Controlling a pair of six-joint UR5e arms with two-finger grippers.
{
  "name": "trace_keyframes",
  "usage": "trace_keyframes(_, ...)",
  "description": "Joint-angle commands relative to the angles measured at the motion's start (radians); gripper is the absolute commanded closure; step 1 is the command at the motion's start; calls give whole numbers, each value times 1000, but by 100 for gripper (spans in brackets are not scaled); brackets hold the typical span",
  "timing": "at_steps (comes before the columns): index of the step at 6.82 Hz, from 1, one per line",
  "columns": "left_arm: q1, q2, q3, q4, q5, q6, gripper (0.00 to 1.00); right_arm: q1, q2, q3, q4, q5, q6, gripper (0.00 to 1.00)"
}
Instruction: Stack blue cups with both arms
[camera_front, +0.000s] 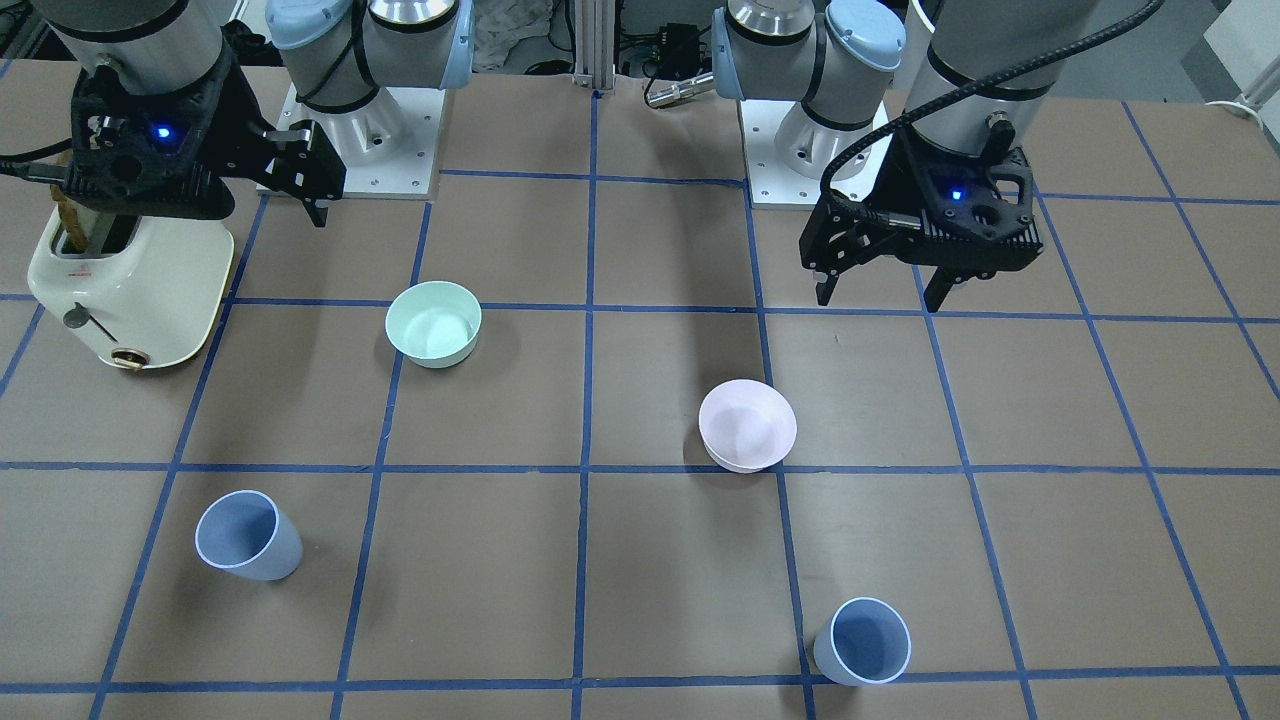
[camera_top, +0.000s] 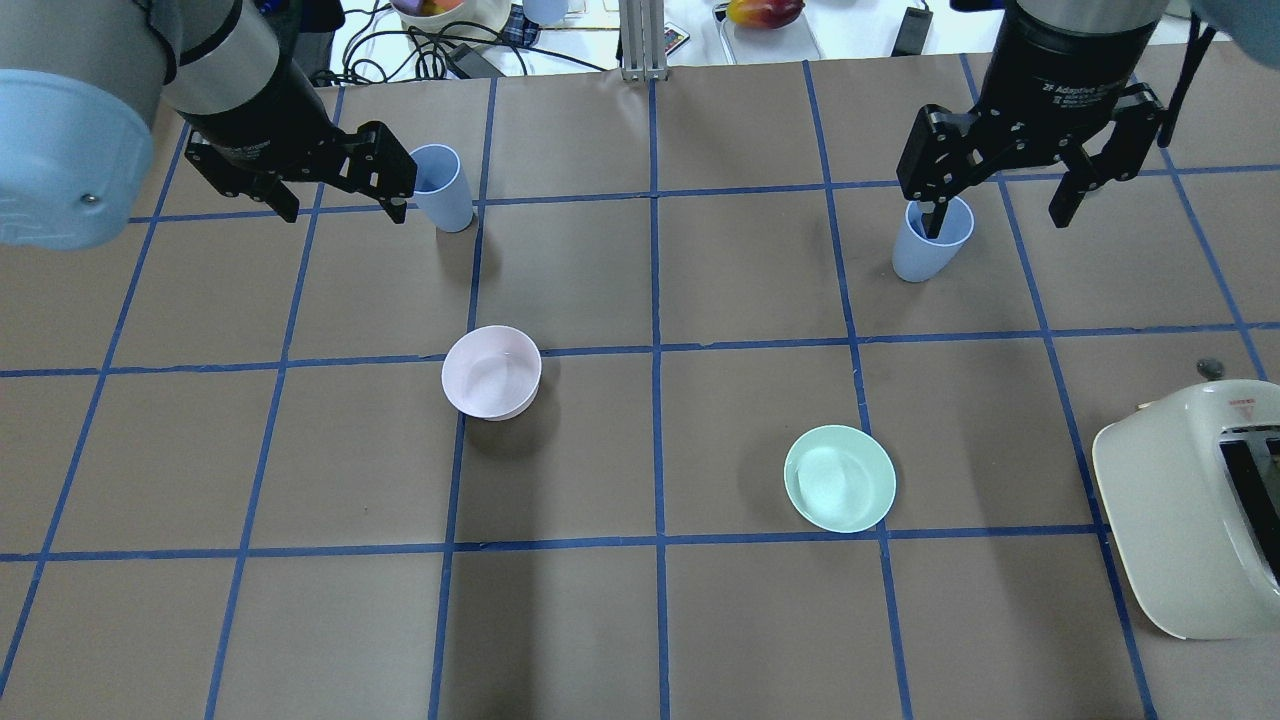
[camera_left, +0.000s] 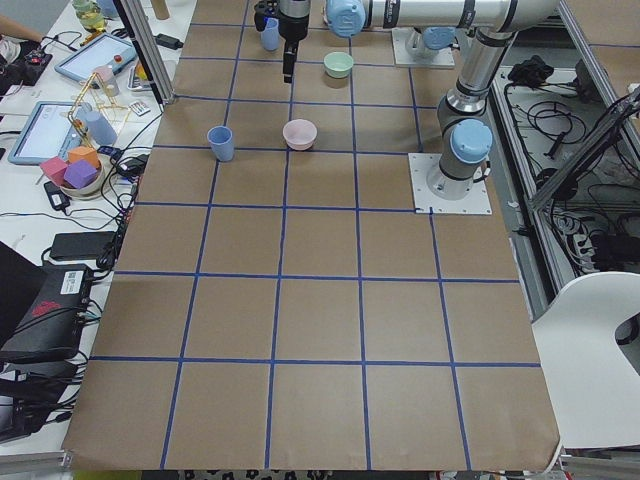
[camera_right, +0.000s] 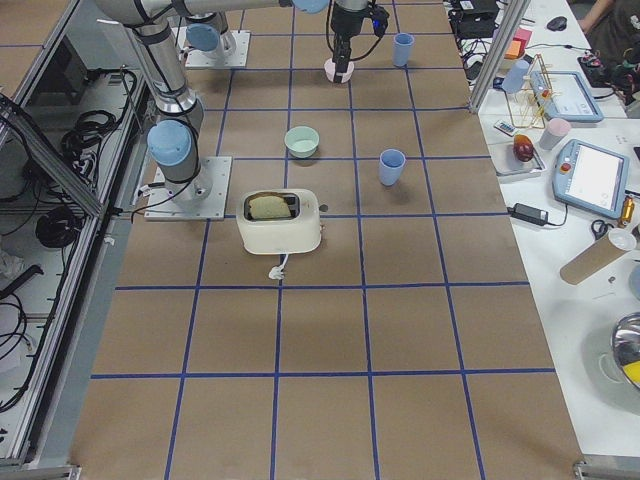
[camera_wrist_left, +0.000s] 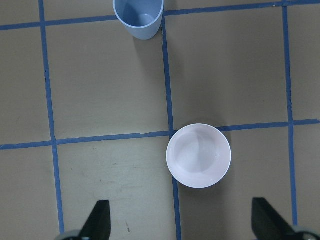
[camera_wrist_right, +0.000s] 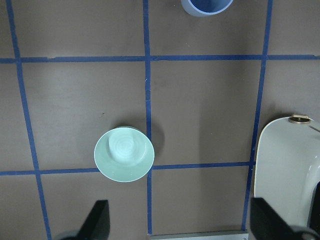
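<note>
Two blue cups stand upright and apart on the table's far side. One (camera_top: 443, 187) (camera_front: 862, 640) is on my left; it shows at the top of the left wrist view (camera_wrist_left: 138, 17). The other (camera_top: 930, 245) (camera_front: 248, 535) is on my right; it shows at the top of the right wrist view (camera_wrist_right: 206, 6). My left gripper (camera_top: 340, 205) (camera_front: 880, 295) (camera_wrist_left: 181, 225) hangs open and empty, high above the table, short of its cup. My right gripper (camera_top: 1000, 215) (camera_wrist_right: 180, 225) also hangs open and empty, high and short of its cup.
A pale pink bowl (camera_top: 491, 372) (camera_wrist_left: 198, 155) sits on the table below and just ahead of the left gripper. A mint-green bowl (camera_top: 840, 478) (camera_wrist_right: 124, 154) sits below the right gripper. A cream toaster (camera_top: 1190, 500) (camera_front: 130, 290) stands at my near right.
</note>
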Motion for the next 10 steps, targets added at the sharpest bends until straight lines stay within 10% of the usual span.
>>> trace_keyframes(1,0,1,0,0,2,1,0,-5,2,3,-33,15,-9,0)
trace_keyframes(7,0,-25,30,0,-1,-2,0,-14,8,6,-81,57,-63,0)
trace_keyframes(10,0,-222,223,3,-16,8,0,-15,8,6,-90,64,-89,0)
